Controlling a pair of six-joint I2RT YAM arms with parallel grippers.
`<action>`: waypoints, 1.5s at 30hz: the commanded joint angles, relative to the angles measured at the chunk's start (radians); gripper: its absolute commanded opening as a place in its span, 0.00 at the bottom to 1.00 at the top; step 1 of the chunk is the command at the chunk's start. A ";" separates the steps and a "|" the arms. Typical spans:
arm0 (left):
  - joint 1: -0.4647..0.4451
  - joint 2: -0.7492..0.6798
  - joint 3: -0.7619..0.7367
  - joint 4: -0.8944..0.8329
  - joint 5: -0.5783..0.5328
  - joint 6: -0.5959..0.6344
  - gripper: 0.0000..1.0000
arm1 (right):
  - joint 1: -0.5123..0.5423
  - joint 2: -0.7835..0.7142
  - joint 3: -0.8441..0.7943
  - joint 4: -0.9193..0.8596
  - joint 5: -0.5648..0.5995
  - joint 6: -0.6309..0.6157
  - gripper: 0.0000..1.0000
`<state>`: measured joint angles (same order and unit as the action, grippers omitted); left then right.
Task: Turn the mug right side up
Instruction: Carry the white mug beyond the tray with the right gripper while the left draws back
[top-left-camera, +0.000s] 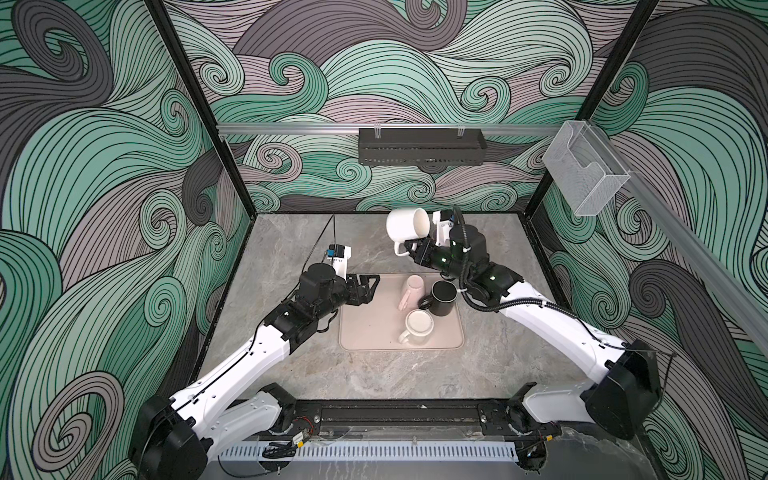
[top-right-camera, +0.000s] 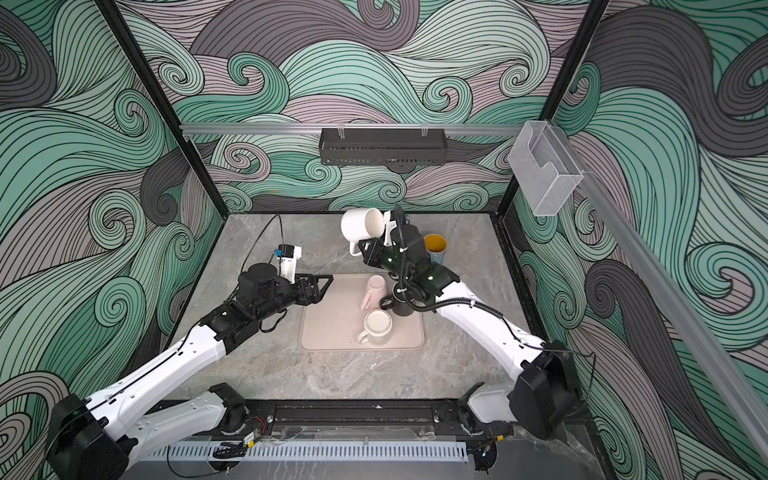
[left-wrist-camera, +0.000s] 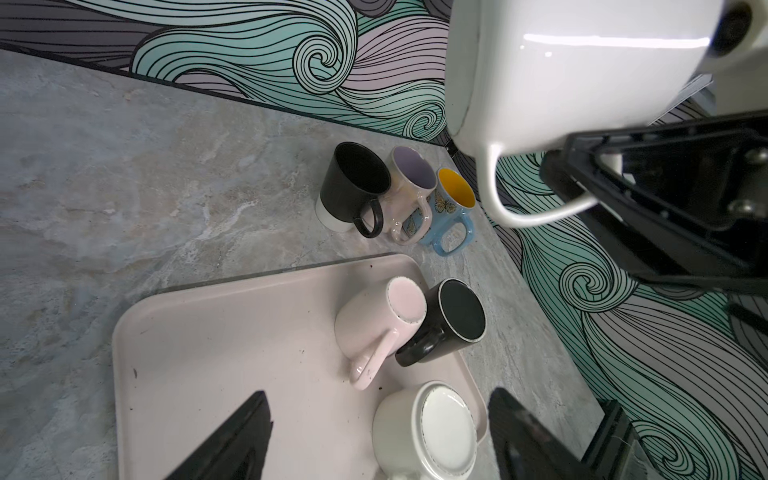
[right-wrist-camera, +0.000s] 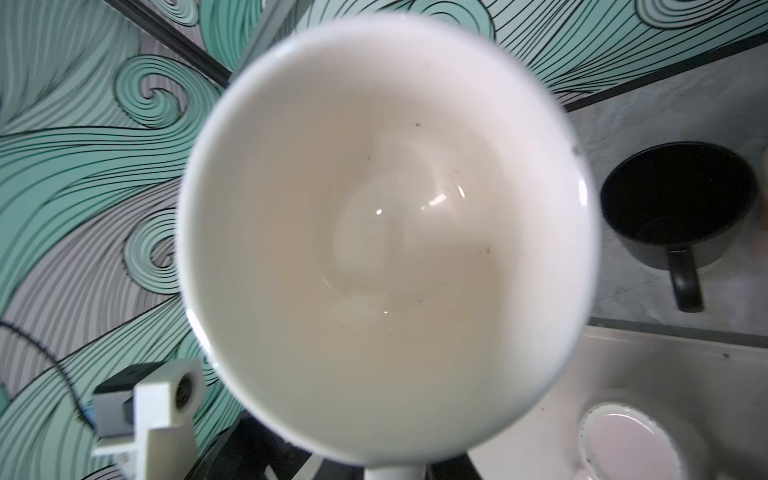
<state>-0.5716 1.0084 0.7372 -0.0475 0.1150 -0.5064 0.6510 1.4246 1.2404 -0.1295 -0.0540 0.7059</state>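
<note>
No text, label, brand or number can be read anywhere in these views. Faint dark marks on the left wrist camera mount (top-left-camera: 338, 266) and on the right wrist camera mount (top-right-camera: 390, 228), each seen in a top view, could be lettering, but they are too small to make out.

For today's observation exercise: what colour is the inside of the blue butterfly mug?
Yellow inside; the butterfly mug shows best in the left wrist view.
</note>
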 joint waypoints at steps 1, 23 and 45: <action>-0.004 -0.035 -0.011 -0.015 -0.020 0.030 0.83 | 0.028 0.107 0.166 -0.197 0.161 -0.111 0.00; -0.004 -0.063 -0.071 -0.005 -0.089 0.023 0.83 | 0.087 0.705 0.781 -0.592 0.320 -0.205 0.00; -0.002 -0.019 -0.078 0.003 -0.078 0.018 0.83 | -0.001 0.986 1.078 -0.747 0.230 -0.279 0.00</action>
<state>-0.5716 0.9813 0.6647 -0.0525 0.0319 -0.4973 0.6514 2.4229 2.2772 -0.8883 0.1669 0.4450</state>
